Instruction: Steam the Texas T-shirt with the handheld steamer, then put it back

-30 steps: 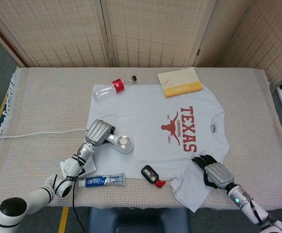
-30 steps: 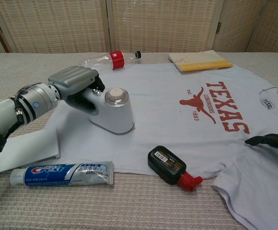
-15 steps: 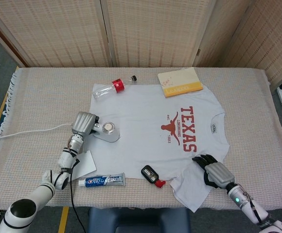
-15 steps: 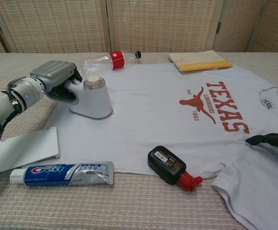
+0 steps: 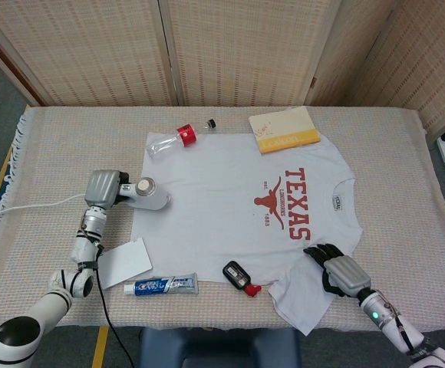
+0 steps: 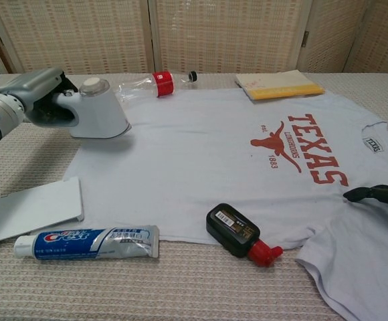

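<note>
Nearest, at the right near edge of the beige woven table (image 5: 54,138), the right hand (image 5: 337,270) rests with dark fingers spread on the near sleeve of the pale grey T-shirt with the red Texas longhorn print (image 5: 230,207); it grasps nothing and seems only to pin the cloth. Left of it along the shirt's near hem lie a black bottle with a red cap (image 6: 239,233), a blue-and-white toothpaste tube (image 6: 90,242) and a flat white card (image 6: 33,208). Farther back on the left, the left hand (image 5: 102,188) is wrapped round the handle of the white handheld steamer (image 6: 97,112), whose soleplate sits right at the shirt's left edge. The steamer's long axis runs left to right, nose toward the shirt, so bare table lies just to its left; putting it back looks like the left arm's job. Farthest are a clear bottle with a red label (image 5: 173,139) and a yellow booklet (image 5: 284,128).
</note>
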`<action>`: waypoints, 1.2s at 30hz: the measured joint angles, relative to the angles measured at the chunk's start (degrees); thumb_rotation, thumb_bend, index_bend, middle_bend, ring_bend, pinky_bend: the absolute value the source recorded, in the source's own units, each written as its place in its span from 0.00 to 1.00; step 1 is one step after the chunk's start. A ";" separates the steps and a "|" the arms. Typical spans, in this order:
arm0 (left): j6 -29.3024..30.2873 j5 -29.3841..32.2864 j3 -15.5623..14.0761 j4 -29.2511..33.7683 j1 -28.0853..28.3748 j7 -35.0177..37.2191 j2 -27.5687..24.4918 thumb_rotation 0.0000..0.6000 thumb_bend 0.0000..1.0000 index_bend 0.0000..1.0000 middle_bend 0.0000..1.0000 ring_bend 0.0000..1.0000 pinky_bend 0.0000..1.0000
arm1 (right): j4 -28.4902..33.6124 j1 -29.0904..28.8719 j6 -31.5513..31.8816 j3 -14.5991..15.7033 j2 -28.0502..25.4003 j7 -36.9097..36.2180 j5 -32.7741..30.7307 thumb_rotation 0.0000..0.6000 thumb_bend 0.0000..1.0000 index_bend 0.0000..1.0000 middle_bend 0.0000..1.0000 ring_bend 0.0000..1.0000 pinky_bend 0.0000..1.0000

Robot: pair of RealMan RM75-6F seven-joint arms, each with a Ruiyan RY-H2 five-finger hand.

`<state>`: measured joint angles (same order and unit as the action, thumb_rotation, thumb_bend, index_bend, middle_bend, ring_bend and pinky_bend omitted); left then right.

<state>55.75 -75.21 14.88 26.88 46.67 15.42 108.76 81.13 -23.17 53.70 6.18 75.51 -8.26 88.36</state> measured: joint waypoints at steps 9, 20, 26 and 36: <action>3.32 -2.84 -1.70 13.09 1.08 -7.38 -1.54 1.00 0.43 0.96 1.00 0.87 0.69 | 0.29 0.57 0.99 0.24 -0.62 -0.03 -0.34 0.82 1.00 0.00 0.06 0.00 0.02; 0.29 -3.22 -2.53 10.60 5.26 -14.31 6.21 1.00 0.43 0.96 1.00 0.87 0.69 | 0.54 0.71 0.86 0.20 -0.53 0.48 -1.07 0.82 1.00 0.00 0.06 0.00 0.02; -0.82 -2.15 -1.55 2.05 6.83 -15.27 9.91 1.00 0.43 0.96 1.00 0.87 0.69 | 0.72 0.78 0.75 0.12 -0.61 0.83 -1.59 0.83 1.00 0.00 0.06 0.00 0.02; -4.57 2.51 1.92 -9.34 6.54 -12.17 11.75 1.00 0.44 0.96 1.00 0.86 0.69 | 0.79 0.63 0.64 -0.17 -0.54 1.00 -1.90 0.82 1.00 0.00 0.06 0.00 0.02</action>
<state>51.19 -72.70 16.80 17.54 53.22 3.26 120.52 81.92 -22.55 54.34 6.01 74.97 -7.25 86.46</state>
